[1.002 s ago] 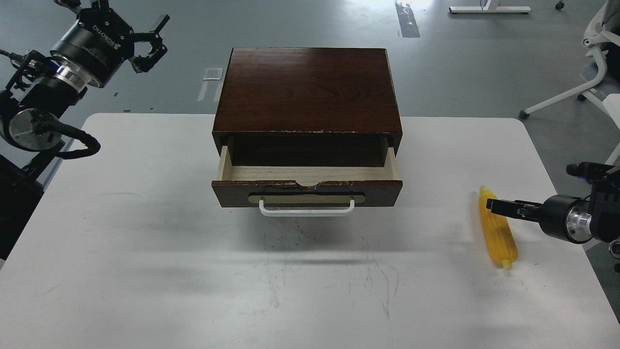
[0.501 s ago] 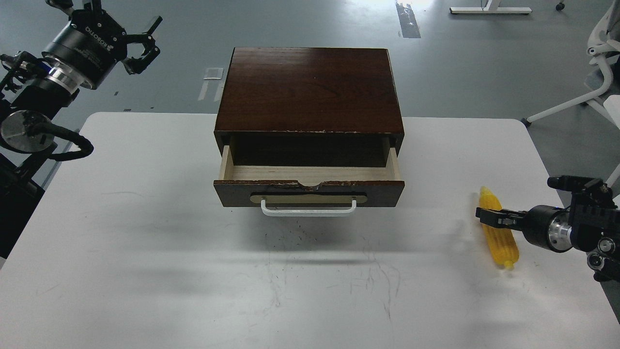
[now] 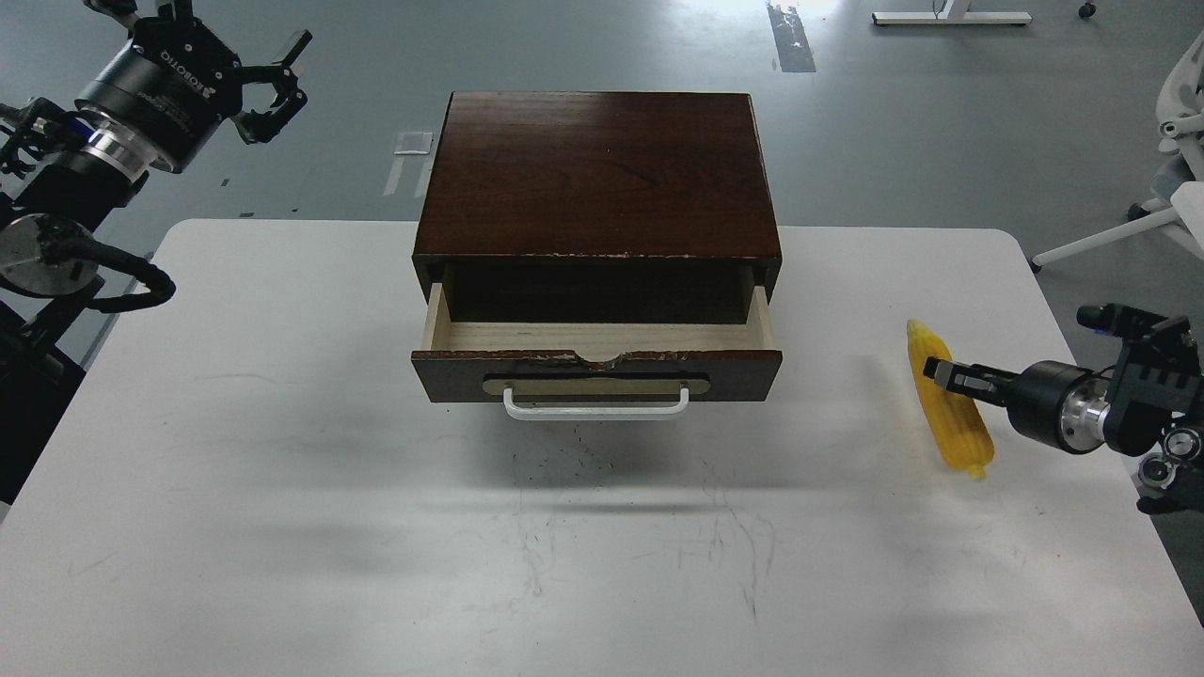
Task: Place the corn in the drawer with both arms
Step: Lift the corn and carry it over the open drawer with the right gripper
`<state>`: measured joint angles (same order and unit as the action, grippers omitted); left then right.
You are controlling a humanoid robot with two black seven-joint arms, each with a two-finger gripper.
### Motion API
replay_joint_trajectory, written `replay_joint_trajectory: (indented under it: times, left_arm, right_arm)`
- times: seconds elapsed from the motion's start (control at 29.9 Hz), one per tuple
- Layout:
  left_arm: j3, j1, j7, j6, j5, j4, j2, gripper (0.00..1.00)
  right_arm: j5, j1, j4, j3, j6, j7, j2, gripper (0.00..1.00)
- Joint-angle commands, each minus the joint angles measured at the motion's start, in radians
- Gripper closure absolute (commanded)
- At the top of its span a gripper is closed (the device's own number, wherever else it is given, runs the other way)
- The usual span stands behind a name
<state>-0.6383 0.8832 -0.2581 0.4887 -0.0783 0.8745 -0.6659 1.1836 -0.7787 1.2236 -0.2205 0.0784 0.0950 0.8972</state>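
The yellow corn [image 3: 948, 414] is at the right side of the white table [image 3: 282, 470], tilted, tip pointing away from me. My right gripper [image 3: 943, 370] comes in from the right and is shut on the corn's upper half, holding it slightly off the table. The dark brown box [image 3: 597, 174] stands at the back middle. Its drawer [image 3: 597, 338] is pulled partly out, pale wood inside, with nothing showing in it, and has a white handle [image 3: 594, 404]. My left gripper [image 3: 273, 80] is open and empty, raised beyond the table's back left corner.
A white office chair [image 3: 1180, 141] stands off the table's right back corner. A white desk foot [image 3: 950, 17] lies on the grey floor far behind. The right arm's wrist [image 3: 1091, 418] hangs over the table's right edge.
My right gripper has moved up and to the left with the corn; the corn has shifted from its earlier spot and tilted. The left arm has barely moved.
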Motion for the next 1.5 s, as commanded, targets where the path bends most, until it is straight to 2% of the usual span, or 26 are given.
replay_joint_trajectory:
  times: [0.0,0.2,0.3,0.43,0.5,0.53,0.7,0.8,0.87,0.94,1.2,1.24,1.34,1.47]
  left_arm:
    - [0.009,0.0,0.008,0.0,0.009,0.023,-0.017,0.02]
    - [0.008,-0.001,0.007,0.0,0.009,0.038,-0.038,0.02]
    - [0.008,-0.003,0.007,0.0,0.009,0.038,-0.038,0.02]
    - [0.009,-0.003,0.008,0.0,0.009,0.038,-0.037,0.02]
    - [0.008,-0.003,0.008,0.0,0.009,0.037,-0.04,0.02]
    - [0.008,-0.003,0.008,0.0,0.009,0.037,-0.04,0.02]
    - [0.008,-0.003,0.007,0.0,0.009,0.035,-0.041,0.02]
    - [0.008,-0.003,0.007,0.0,0.009,0.035,-0.044,0.02]
    - [0.008,-0.003,0.007,0.0,0.009,0.037,-0.06,0.02]
    - [0.008,-0.003,0.007,0.0,0.009,0.035,-0.067,0.02]
    - [0.008,-0.004,0.005,0.0,0.009,0.035,-0.064,0.02]
    - [0.008,-0.004,0.005,0.0,0.009,0.035,-0.063,0.02]
    - [0.006,-0.004,0.005,0.0,0.009,0.035,-0.064,0.02]
    - [0.006,-0.004,0.005,0.0,0.009,0.035,-0.066,0.02]
  right_arm:
    - [-0.004,-0.094,0.097,-0.053,0.004,-0.001,0.043,0.88]
    - [0.028,-0.308,0.203,-0.04,0.009,-0.001,0.04,0.89]
    - [0.149,-0.393,0.226,-0.02,0.017,-0.001,-0.001,0.9]
    - [0.284,-0.49,0.24,-0.014,0.035,0.006,-0.112,0.9]
    - [0.371,-0.548,0.232,0.01,0.038,0.008,-0.205,0.9]
    - [0.372,-0.548,0.232,0.01,0.038,0.008,-0.205,0.9]
    - [0.479,-0.593,0.218,0.107,0.038,0.014,-0.357,0.91]
    - [0.569,-0.603,0.215,0.153,0.038,0.043,-0.4,0.91]
    - [0.721,-0.62,0.214,0.206,0.038,0.112,-0.409,0.91]
    - [0.789,-0.622,0.214,0.228,0.038,0.137,-0.409,0.91]
    - [0.827,-0.619,0.186,0.271,0.037,0.141,-0.423,0.9]
    - [0.827,-0.617,0.183,0.276,0.037,0.141,-0.432,0.87]
    - [0.829,-0.614,0.159,0.28,0.035,0.14,-0.454,0.67]
    - [0.829,-0.613,0.145,0.28,0.032,0.141,-0.463,0.52]
